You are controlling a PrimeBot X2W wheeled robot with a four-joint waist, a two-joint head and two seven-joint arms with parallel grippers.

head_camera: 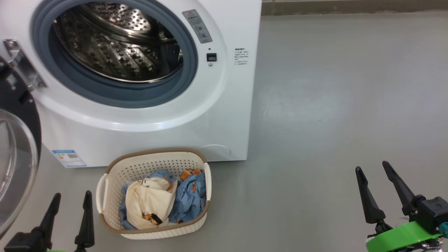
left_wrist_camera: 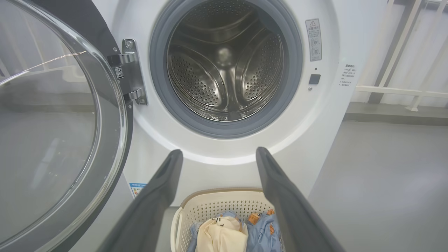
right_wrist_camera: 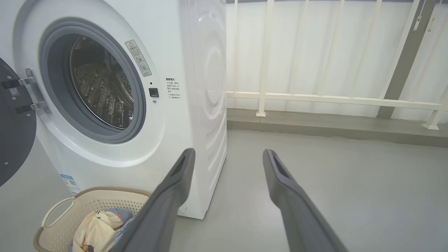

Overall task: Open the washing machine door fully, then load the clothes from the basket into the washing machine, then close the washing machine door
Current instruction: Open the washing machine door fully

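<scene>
Your left end effector at lower left and right end effector at lower right are both released, holding nothing. The washing machine door stands open at the left edge. The basket sits on the floor at lower centre, against the washing machine, with the clothes inside.

bright even light; reflections on washing machine door; wrist views bulge at edges.
</scene>
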